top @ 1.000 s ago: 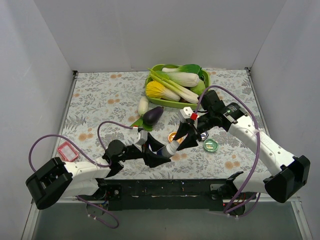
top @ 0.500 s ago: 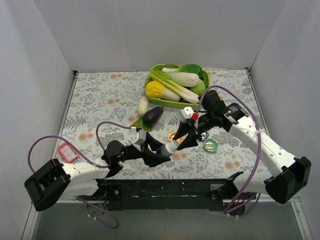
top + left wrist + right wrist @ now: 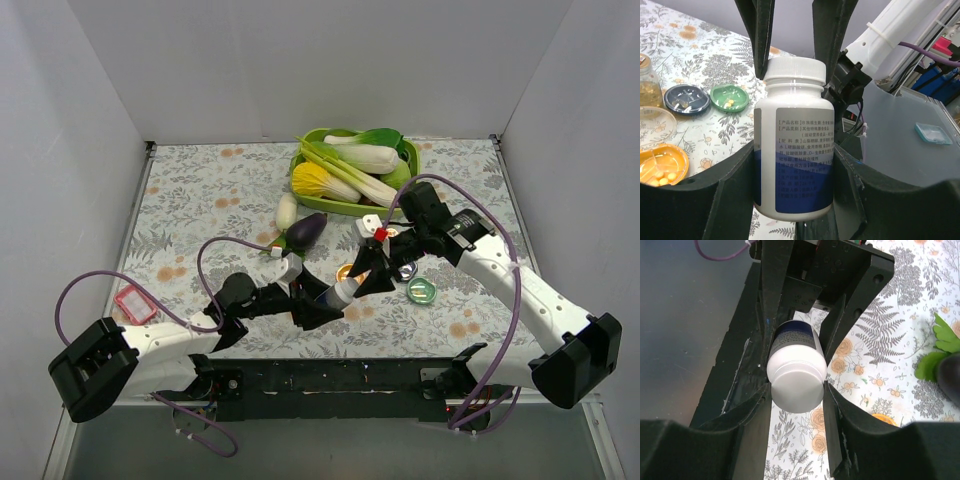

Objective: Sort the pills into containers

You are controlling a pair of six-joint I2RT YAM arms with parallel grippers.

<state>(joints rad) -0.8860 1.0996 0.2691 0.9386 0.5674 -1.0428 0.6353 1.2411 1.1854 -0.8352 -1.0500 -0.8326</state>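
A white pill bottle (image 3: 337,291) with a blue label is held in the air between both arms. My left gripper (image 3: 314,302) is shut on its body (image 3: 794,145). My right gripper (image 3: 363,270) is shut on its white cap (image 3: 795,383), one finger (image 3: 756,415) on each side. The orange dish (image 3: 660,165) holds a few yellow pills, as does the green dish (image 3: 729,97). The dark blue dish (image 3: 686,98) lies between them. In the top view the orange dish (image 3: 345,272) and blue dish (image 3: 405,270) lie partly under the right gripper, the green dish just to the right of it.
A lime-green tray (image 3: 408,152) of vegetables stands at the back. An eggplant (image 3: 306,230) and a white radish (image 3: 286,210) lie in front of it. A small glass bottle (image 3: 647,82) and a clear lid (image 3: 652,125) are near the dishes. A pink-rimmed packet (image 3: 132,303) lies far left.
Both grippers stay closed on the bottle. The left arm and the bottle have shifted slightly away from the bases, and the right wrist has moved a little left with them.
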